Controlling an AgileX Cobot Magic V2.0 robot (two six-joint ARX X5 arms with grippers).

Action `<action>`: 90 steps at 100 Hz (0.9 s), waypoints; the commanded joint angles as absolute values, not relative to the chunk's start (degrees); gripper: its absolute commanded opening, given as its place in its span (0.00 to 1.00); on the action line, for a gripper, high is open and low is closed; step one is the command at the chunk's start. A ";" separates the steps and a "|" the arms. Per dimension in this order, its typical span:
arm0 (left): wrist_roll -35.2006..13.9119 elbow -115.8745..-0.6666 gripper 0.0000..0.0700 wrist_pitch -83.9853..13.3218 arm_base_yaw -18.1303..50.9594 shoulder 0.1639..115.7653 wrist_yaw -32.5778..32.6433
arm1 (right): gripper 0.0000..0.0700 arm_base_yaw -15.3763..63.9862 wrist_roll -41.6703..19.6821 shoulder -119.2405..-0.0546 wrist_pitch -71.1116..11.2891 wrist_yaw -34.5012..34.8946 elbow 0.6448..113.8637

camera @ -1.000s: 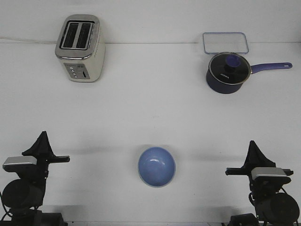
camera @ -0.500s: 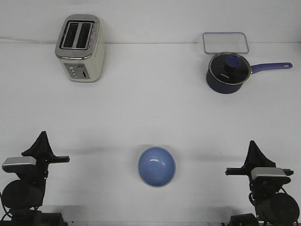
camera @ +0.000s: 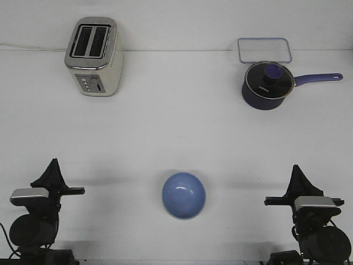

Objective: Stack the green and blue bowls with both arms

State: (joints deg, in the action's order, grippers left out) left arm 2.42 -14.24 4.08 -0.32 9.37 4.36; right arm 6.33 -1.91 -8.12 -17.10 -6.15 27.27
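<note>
Movement is small and only on the left side: the left gripper (camera: pixel 53 165), with its pointed black fingers and silver-grey block, now sits a little further to the right and slightly lower than it did half a second ago. The right gripper (camera: pixel 298 171) has not shifted at all. I judge this as a first adjustment of the left arm, or its return to rest; the pictures cannot decide between the two.

Both sets of fingers come together to a point and carry nothing, but whether they are fully clenched I cannot tell from this angle.

The light periwinkle blue round bowl (camera: pixel 183 195) stands upright on the white table (camera: pixel 176 127), near the front edge, between the two arms and well apart from each. The pale green bowl does not appear anywhere in the front view. A pale rim shows under the blue one at its lower edge, so perhaps the green bowl is already beneath it, but this is too small to be sure.

Far back on the left stands a cream and silver two-slot toaster (camera: pixel 94 55). Far back on the right are a dark blue saucepan with glass lid (camera: pixel 267 84) and, just behind it, a clear rectangular container lid (camera: pixel 264 49). None of these stands in the way of the arms.
</note>
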 commanded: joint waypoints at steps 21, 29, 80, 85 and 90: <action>2.09 -2.66 0.02 4.71 -1.13 -0.08 2.44 | 0.00 6.42 -1.65 -8.29 -16.34 -6.13 27.75; 1.41 -0.99 0.02 5.78 -1.69 0.16 1.10 | 0.00 6.42 -1.67 -8.29 -16.36 -6.11 27.75; -0.67 -0.80 0.02 4.43 -1.91 0.27 0.16 | 0.00 6.42 -1.67 -8.29 -16.32 -6.09 27.75; -0.67 -0.80 0.02 4.40 -1.91 0.27 0.14 | 0.00 6.42 -1.67 -8.29 -16.32 -6.09 27.75; -0.67 -0.80 0.02 4.40 -1.91 0.27 0.14 | 0.00 6.42 -1.67 -8.29 -16.32 -6.09 27.75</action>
